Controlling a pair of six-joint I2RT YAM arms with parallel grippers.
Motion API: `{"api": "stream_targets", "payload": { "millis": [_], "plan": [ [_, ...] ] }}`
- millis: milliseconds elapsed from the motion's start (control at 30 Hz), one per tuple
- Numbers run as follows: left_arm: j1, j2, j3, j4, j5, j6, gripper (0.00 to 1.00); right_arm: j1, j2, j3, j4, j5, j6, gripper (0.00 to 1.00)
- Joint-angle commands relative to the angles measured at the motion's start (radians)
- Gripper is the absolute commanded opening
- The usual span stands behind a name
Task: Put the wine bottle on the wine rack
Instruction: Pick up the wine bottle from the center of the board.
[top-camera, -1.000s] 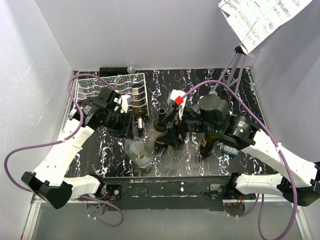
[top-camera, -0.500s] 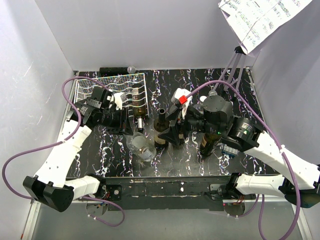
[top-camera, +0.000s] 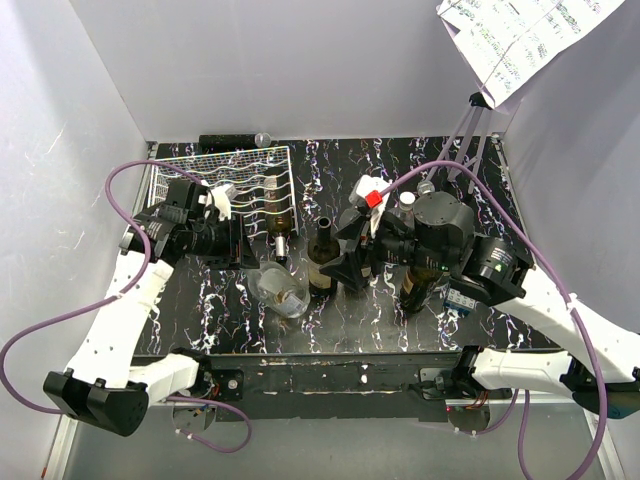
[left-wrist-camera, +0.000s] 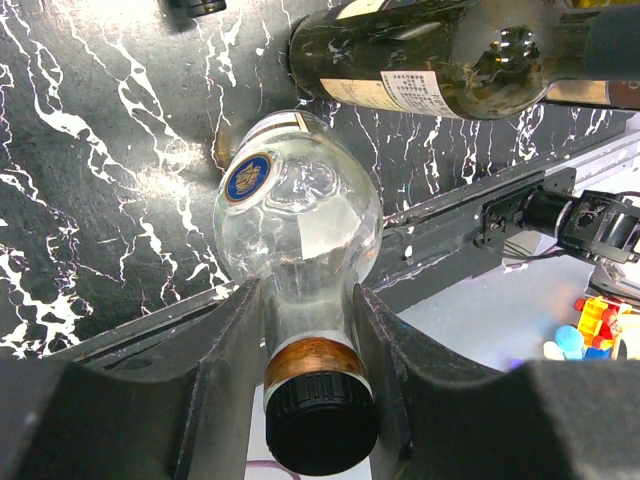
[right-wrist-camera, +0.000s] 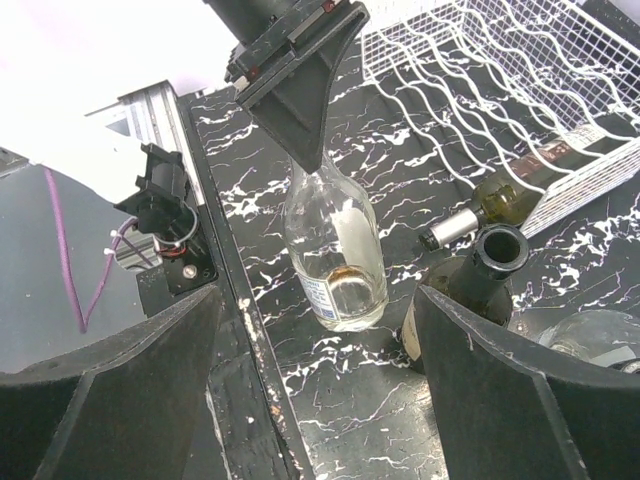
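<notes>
Top-left white wire wine rack (top-camera: 232, 172) holds one dark-green glass bottle (top-camera: 279, 206). L gripper (left-wrist-camera: 306, 330) grips clear glass bottle (left-wrist-camera: 300, 215) (blue badge, illegible); R gripper (right-wrist-camera: 320, 340) agape.

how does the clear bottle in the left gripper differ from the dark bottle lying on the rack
The clear bottle is see-through glass; the dark bottle is dark olive. The clear bottle is clamped at its neck by the left gripper, off the wine rack; the dark bottle lies in the rack's right-hand cradle, neck past the front edge. Both have narrow necks.
</notes>
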Motion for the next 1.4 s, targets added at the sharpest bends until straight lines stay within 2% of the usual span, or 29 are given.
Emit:
{"api": "stream_targets", "payload": {
  "millis": [0,467,1367],
  "plan": [
    [0.021,-0.066,0.048,0.089,0.121,-0.043,0.0,0.006,-0.031,-0.005,0.032,0.015,-0.016,0.86],
    [0.073,-0.075,0.059,0.152,0.146,-0.107,0.0,0.004,-0.049,-0.008,0.018,0.025,-0.022,0.85],
    [0.157,0.029,0.266,0.181,0.138,-0.155,0.0,0.004,-0.046,0.003,0.018,0.051,-0.036,0.85]
  ]
}}
